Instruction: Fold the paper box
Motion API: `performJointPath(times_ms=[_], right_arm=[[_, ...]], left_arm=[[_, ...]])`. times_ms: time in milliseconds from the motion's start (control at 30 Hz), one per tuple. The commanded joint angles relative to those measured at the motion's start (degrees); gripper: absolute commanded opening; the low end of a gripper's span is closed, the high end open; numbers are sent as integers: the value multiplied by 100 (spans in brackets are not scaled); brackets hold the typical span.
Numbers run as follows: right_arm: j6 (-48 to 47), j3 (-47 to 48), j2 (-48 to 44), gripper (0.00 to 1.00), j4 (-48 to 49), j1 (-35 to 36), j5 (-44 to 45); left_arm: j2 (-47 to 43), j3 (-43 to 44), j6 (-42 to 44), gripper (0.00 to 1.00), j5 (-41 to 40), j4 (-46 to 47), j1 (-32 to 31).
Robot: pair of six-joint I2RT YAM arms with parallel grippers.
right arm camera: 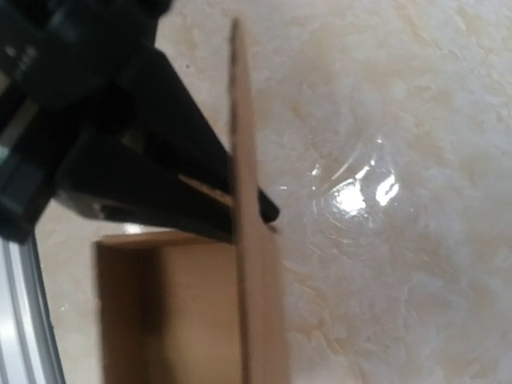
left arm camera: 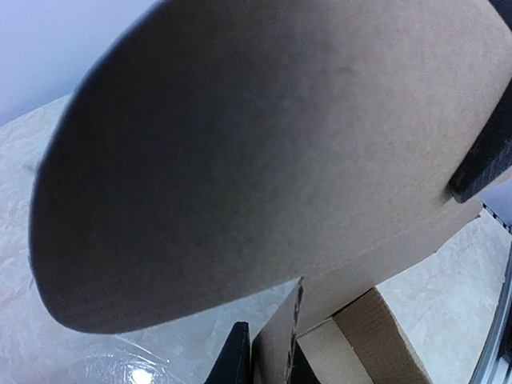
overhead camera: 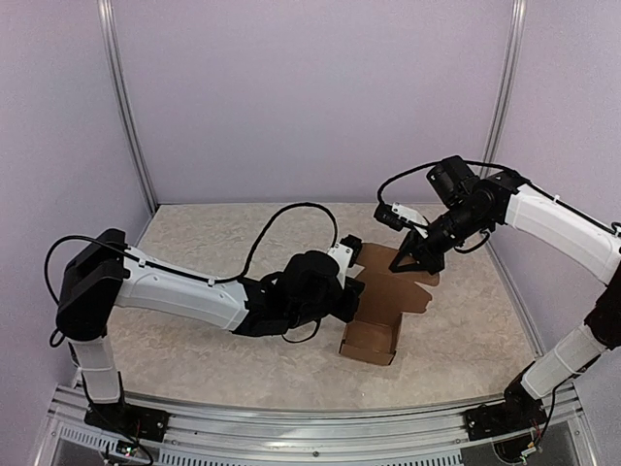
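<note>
1. We see the paper box (overhead camera: 374, 340), partly folded, in the middle of the counter (overhead camera: 194, 243).
2. Our left tool (overhead camera: 351, 289) pinches its 9 o'clock flap.
3. Our right tool (overhead camera: 408, 262) pinches its 1 o'clock flap.

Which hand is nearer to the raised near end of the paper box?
Left. The left hand grips the paper box by its left flap; the right hand pinches its far flap.
</note>
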Motion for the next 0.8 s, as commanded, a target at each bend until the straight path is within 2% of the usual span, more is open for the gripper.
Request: performJointPath(times_ms=[0, 67, 167, 233, 300, 333, 400, 500, 633, 667, 767], right_arm=[[104, 3, 50, 0, 39, 84, -151], [29, -27, 31, 0, 36, 67, -42], [-113, -93, 3, 0, 10, 10, 15], [-273, -115, -11, 0, -20, -8, -4], [-498, -153, -45, 0, -25, -8, -64], [-594, -187, -70, 0, -14, -5, -67], [-842, -247, -88, 0, -47, -5, -95], [-1119, -304, -86, 0, -71, 9, -242], [-1145, -286, -69, 0, 16, 25, -552], [-1151, -266, -69, 0, 34, 37, -673], [-1159, -184, -69, 0, 44, 64, -825]], left_arm=[[179, 392, -427, 14, -631, 223, -93], [110, 356, -229, 23, -591, 118, -125], [-284, 156, 398, 43, -126, -49, -214], [-664, -46, 988, 55, 636, -300, -264], [-1189, -251, 1392, 65, 1544, -851, -269], [-1482, -372, 1560, 67, 1988, -1133, -271], [-2098, -732, 1763, 68, 2232, -1561, -250], [-3046, -1433, 1886, 64, 2524, -1675, 113], [-3863, -2358, 1745, 45, 3311, -1278, 1231], [-3967, -2512, 1747, 43, 3535, -1091, 1430], [-3876, -2590, 1754, 48, 4096, -770, 1720]])
